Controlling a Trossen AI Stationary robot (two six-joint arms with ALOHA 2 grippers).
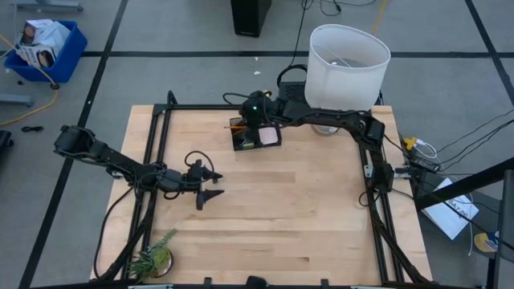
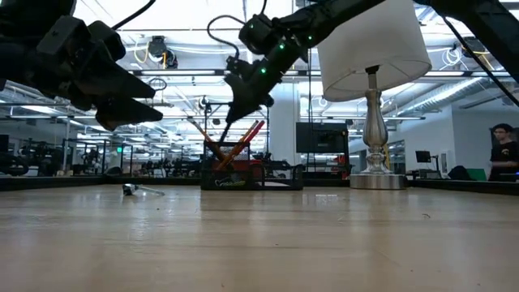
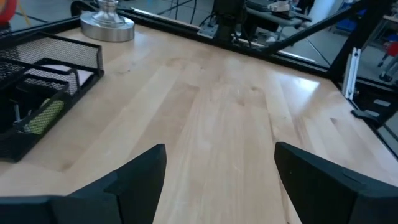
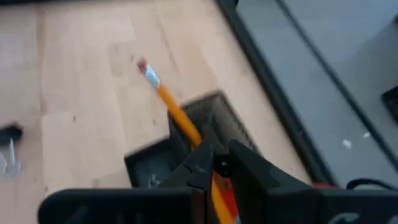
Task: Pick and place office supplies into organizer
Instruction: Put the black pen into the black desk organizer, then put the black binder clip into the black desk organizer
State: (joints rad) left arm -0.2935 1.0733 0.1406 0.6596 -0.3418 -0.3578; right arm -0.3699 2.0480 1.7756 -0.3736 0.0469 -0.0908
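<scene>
The black mesh organizer stands near the table's far edge. In it are a pink sticky-note pad, a yellow-green eraser, and orange pencils and a red handle leaning up out of it. My right gripper hangs just over the organizer's far-left corner, fingers pointing down and closed above an orange pencil. My left gripper hovers open above bare wood left of centre, touching nothing. My right gripper does not hold the orange pencil between its two fingers. The fingertips hide part of the pencil. The pencil slants over the organizer's corner, its eraser end sticking out.
A white-shaded lamp stands right of the organizer, its metal base on the table. A small black clip and a metal piece lie on the wood left of the organizer. A green plant sits at the near-left corner.
</scene>
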